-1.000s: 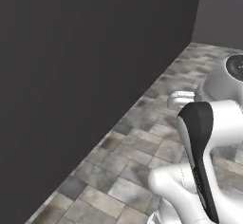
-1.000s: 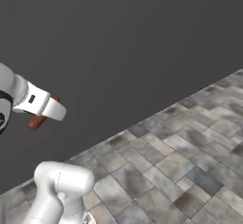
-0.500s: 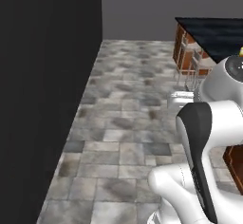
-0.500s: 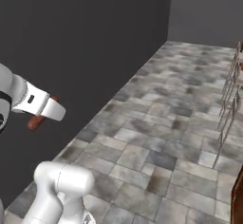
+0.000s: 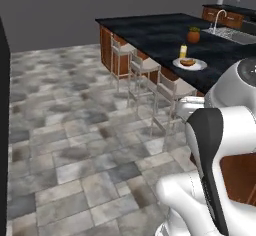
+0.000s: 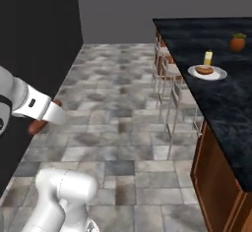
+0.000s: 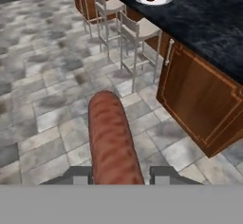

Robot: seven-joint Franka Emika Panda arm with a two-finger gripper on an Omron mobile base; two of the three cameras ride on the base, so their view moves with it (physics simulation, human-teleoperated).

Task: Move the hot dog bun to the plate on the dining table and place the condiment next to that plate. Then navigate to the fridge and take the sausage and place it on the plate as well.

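One sausage (image 7: 112,140) was clamped lengthwise in the nearly shut gripper (image 7: 116,174), carried over the floor toward the dining table (image 6: 221,98), where the plate (image 6: 216,74) already bore the hot dog bun (image 6: 204,70), condiment (image 6: 208,57) just beside.

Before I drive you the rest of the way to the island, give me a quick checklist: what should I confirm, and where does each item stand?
1. Sausage held in the tool: ok, it sits between the two fingertips and juts forward.
2. Plate on the dining table: ok, near the edge above the stools.
3. Hot dog bun on the plate: ok.
4. Condiment beside the plate: ok, upright just behind it.
5. Floor between base and island free: ok for the tiles; the stools line the island's side.
6. Plate within reach from here: not ok, it lies well ahead.
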